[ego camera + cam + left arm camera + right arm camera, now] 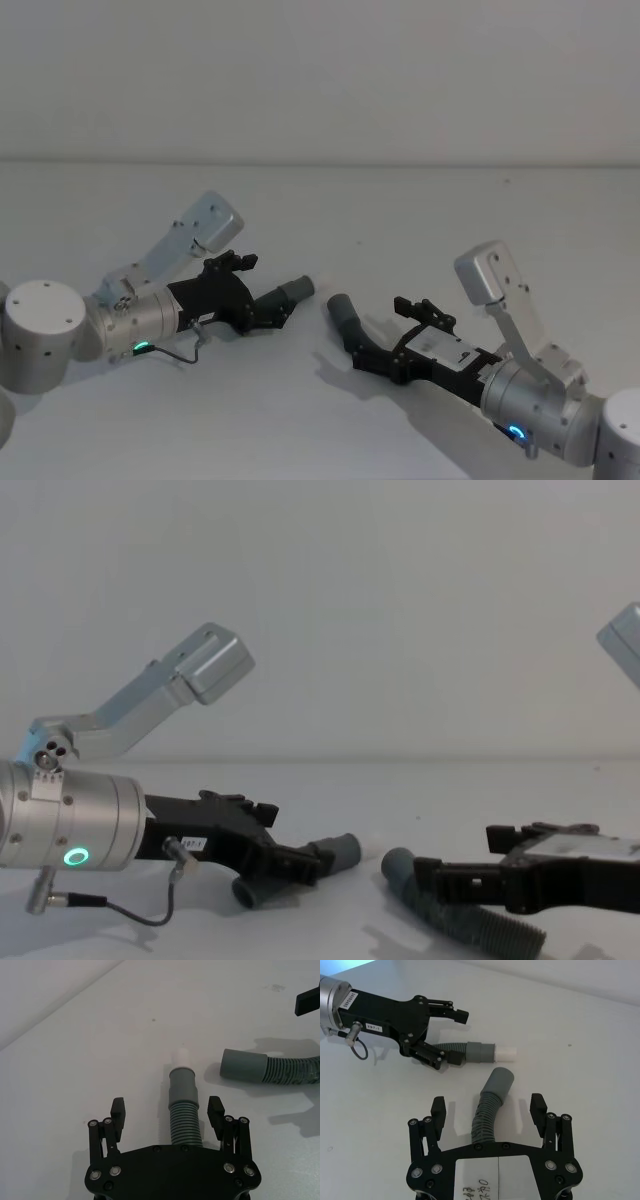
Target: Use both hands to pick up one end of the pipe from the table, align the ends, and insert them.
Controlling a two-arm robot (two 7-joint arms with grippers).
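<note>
- While the left pipe piece (186,1125) and the right pipe piece (484,1120) lie on the table (330,200), nothing is joined.
- The left gripper (167,1106) and the right gripper (488,1104) each straddle one piece, jaws wide, holding nothing.
- The white-tipped cuff (183,1085) and the plain cuff (500,1080) lie near but apart; grasping, aligning and inserting remain.

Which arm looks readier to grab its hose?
Right, marginally. Both are open astride a piece, but the right gripper has the plain-cuffed piece midway between its fingers; the left gripper has the white-tipped piece nearer one finger.
</note>
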